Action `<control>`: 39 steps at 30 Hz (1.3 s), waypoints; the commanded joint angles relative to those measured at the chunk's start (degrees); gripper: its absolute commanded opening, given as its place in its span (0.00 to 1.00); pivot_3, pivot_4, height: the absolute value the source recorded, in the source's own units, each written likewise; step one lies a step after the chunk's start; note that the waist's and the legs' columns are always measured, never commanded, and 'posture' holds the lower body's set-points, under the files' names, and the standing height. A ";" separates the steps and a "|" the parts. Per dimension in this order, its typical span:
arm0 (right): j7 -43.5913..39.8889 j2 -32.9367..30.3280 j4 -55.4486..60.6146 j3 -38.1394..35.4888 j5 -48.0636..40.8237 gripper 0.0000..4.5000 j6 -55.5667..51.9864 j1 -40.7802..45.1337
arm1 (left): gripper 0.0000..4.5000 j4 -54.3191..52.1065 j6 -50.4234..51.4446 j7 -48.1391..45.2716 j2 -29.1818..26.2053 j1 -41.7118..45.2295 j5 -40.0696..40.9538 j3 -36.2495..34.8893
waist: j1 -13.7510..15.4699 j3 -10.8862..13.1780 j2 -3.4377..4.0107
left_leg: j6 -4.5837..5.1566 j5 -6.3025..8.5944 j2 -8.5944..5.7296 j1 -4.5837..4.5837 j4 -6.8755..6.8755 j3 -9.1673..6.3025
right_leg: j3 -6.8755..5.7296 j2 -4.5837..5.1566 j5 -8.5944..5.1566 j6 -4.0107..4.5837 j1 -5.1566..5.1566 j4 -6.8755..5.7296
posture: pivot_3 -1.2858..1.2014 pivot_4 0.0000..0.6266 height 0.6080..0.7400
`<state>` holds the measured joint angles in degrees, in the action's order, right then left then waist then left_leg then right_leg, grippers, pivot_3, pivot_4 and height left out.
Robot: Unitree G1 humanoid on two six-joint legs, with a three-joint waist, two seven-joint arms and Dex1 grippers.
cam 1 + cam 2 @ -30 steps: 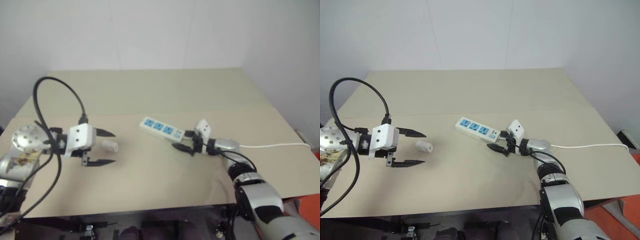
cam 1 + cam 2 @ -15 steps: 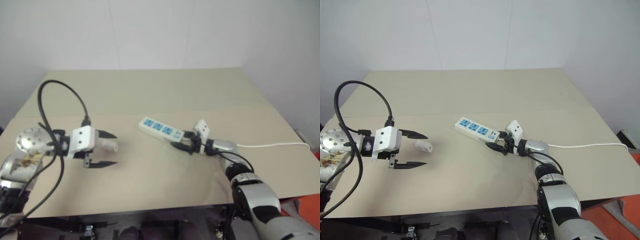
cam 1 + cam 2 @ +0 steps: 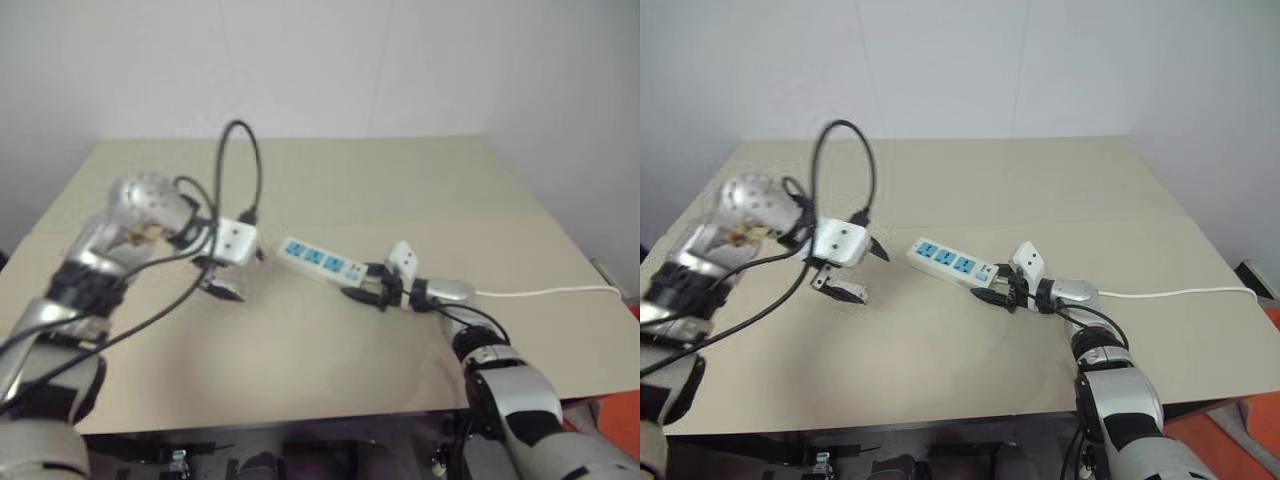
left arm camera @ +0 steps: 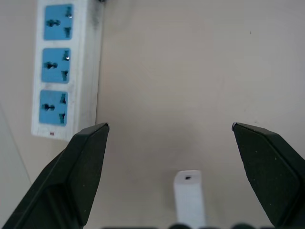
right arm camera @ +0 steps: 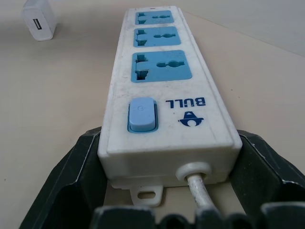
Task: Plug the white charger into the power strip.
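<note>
Left jaws (image 4: 169, 129) swung over charger (image 4: 189, 198)

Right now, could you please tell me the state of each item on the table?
white charger: lying loose on the table, unplugged.
power strip: flat on the table, all three sockets empty.
left end effector: open, poised over the charger.
right end effector: clamped on the strip's cord end.

my head cameras look forward and down over the whole bench (image 3: 330, 350) from some way off. my left wrist camera faces down close above it; my right looks low along the power strip (image 5: 164, 90), which all views share.
</note>
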<state>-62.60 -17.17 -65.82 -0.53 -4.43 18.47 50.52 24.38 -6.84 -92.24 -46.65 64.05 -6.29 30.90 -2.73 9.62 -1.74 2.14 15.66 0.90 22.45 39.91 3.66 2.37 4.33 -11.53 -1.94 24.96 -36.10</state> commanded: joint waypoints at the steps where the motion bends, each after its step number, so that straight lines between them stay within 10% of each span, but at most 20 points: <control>1: -0.65 -0.63 -0.02 0.80 1.33 0.76 0.41 -0.30 | 1.00 4.65 -1.32 -0.26 2.04 5.86 -3.66 7.52 | 0.06 0.00 0.00 | 0.00 0.00 0.00 0.01 0.00 0.00 | 0.00 0.00 0.00 0.00 0.00 0.00 | 0.52 0.24 1.00; 39: 1.42 -1.70 -0.49 0.74 2.78 0.76 0.10 -0.50 | 1.00 6.71 6.02 -0.03 4.31 3.07 -22.17 13.19 | 0.14 0.00 0.00 | 0.01 0.00 0.00 0.00 0.07 -0.35 | 0.02 0.03 -0.01 -0.01 0.04 -0.06 | 0.52 0.24 1.00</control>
<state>-61.87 -17.72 -65.77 -0.41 -2.95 18.89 50.52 30.75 -0.45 -92.32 -42.49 66.96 -27.28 45.87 -2.59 9.63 -1.74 2.16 15.66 0.90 22.45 39.98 3.32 2.40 4.36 -11.54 -1.95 25.00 -36.15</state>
